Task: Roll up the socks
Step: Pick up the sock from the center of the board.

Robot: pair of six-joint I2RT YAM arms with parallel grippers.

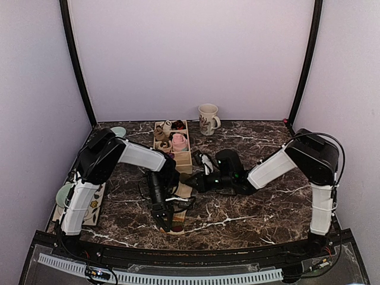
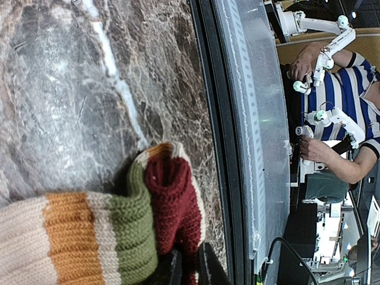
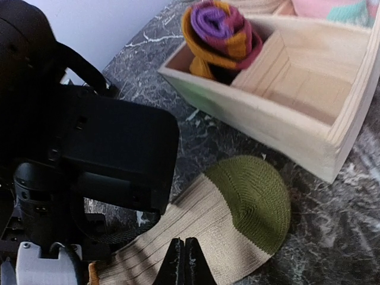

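Note:
One of the socks lies flat on the marble between the two arms. It is beige with a green toe [image 3: 252, 199] and has orange, green and maroon bands [image 2: 133, 231] at the cuff end. My left gripper [image 2: 189, 267] is shut on the maroon cuff [image 2: 172, 196], near the table's front edge. In the top view that gripper [image 1: 163, 222] points down at the sock [image 1: 181, 191]. My right gripper [image 3: 183, 255] is shut, its tips together on the beige part just behind the toe. No fabric shows between them. A rolled striped sock [image 3: 219, 29] sits in the wooden box.
A wooden divided box [image 1: 178, 155] stands just behind the sock, holding rolled bundles, one of them pink [image 1: 179, 142]. A mug [image 1: 208, 119] stands behind it. Plates [image 1: 62, 196] and a teal bowl [image 1: 117, 131] lie at the left. The left arm's black wrist [image 3: 101, 148] hangs close beside my right gripper.

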